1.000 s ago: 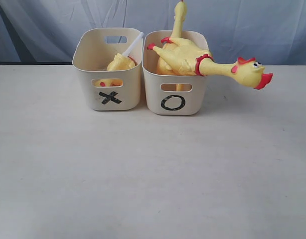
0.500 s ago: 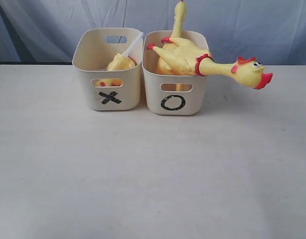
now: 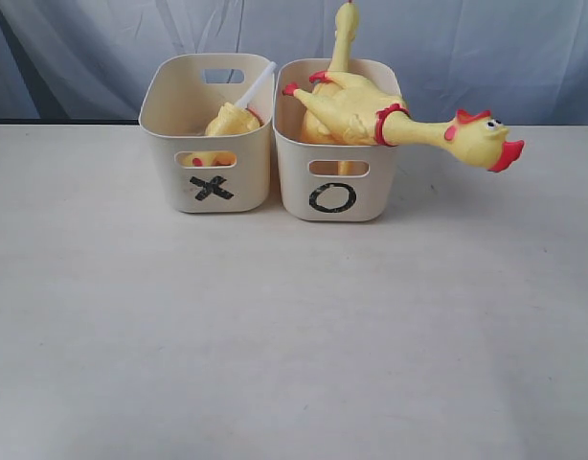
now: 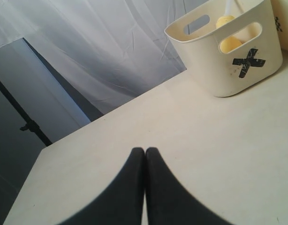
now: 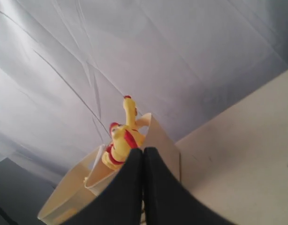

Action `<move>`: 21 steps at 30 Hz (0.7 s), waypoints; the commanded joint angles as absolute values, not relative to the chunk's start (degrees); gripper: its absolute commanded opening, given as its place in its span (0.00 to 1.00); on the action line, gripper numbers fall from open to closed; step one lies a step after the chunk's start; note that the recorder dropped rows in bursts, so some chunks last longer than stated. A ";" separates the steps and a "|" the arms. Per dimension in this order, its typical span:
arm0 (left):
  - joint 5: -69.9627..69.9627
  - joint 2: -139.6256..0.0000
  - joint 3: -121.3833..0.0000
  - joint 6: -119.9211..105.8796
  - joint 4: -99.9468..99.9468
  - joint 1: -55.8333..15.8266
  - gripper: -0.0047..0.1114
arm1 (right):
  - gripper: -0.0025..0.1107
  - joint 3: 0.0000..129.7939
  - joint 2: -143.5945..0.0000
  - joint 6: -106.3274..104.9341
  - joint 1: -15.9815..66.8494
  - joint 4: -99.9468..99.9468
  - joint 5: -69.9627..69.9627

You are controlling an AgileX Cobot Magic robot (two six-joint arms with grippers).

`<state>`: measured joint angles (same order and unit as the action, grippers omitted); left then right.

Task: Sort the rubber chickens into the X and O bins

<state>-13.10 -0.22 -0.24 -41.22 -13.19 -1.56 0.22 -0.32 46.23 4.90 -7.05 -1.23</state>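
Two cream bins stand side by side at the back of the table. The X bin on the left holds a headless yellow body and a white tube. In the O bin lie two whole rubber chickens: one hangs its head out over the right rim, another's neck sticks up behind. Neither gripper appears in the exterior view. My left gripper is shut and holds nothing, well short of the X bin. My right gripper is shut and holds nothing, with the O bin and its chickens beyond it.
The pale table stretches wide in front of the bins. A crumpled blue-grey curtain hangs behind them. The left wrist view shows a dark stand beyond the table's edge.
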 commanded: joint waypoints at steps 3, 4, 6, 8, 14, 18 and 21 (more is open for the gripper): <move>-13.58 0.00 0.00 -41.06 -13.17 -1.84 0.04 | 0.02 0.00 0.00 46.03 4.67 -7.10 -12.80; -13.58 0.00 0.00 -41.06 -13.17 -1.84 0.04 | 0.02 0.00 0.00 46.03 4.67 -7.10 -14.22; -13.58 0.00 0.00 -41.06 -13.17 -1.84 0.04 | 0.02 0.00 0.00 46.03 4.67 -7.46 -16.61; -13.58 0.00 0.00 -41.06 -13.17 -1.84 0.04 | 0.02 0.00 0.00 46.03 4.67 -7.46 -16.61; -13.58 0.00 0.00 -41.06 -13.17 -1.84 0.04 | 0.02 0.00 0.00 46.03 4.67 -7.46 -16.61; -13.58 0.00 0.00 -41.06 -13.17 -1.84 0.04 | 0.02 0.00 0.00 46.03 4.67 -7.18 -15.70; -13.58 0.00 0.00 -41.06 -13.17 -1.84 0.04 | 0.02 0.00 0.00 46.03 4.67 -7.18 -15.81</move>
